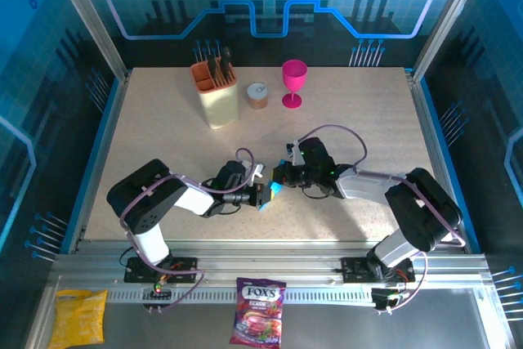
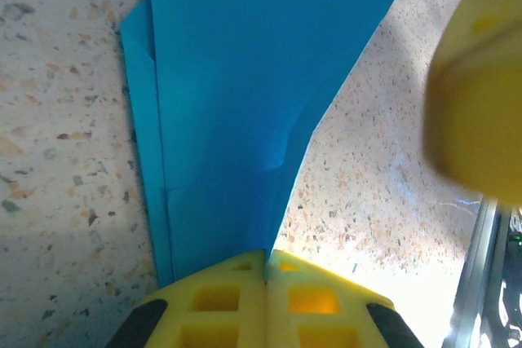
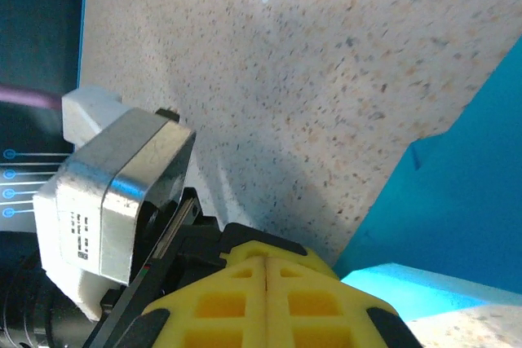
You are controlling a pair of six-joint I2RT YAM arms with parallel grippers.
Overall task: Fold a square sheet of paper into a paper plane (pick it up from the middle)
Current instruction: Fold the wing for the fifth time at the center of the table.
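The square sheet of paper (image 2: 236, 79) is bright cyan-blue and folded into a tapered, layered shape like a paper plane. Its narrow end runs into my left gripper (image 2: 266, 257), whose yellow jaws are shut on it. From above, the paper (image 1: 272, 193) shows as a small blue patch between both grippers at the table's front middle. My right gripper (image 3: 267, 262) is shut with nothing between its jaws, and the paper (image 3: 473, 193) lies just to its right. One of its yellow fingers (image 2: 481, 87) hangs blurred beside the paper's right edge, apart from it.
At the back stand a cream holder (image 1: 214, 91) with dark utensils, a small tin (image 1: 257, 94) and a pink goblet (image 1: 293, 81). A purple candy bag (image 1: 258, 323) and a yellow snack bag (image 1: 78, 316) lie in front of the rail. The left arm's wrist housing (image 3: 106, 201) sits close to my right jaws.
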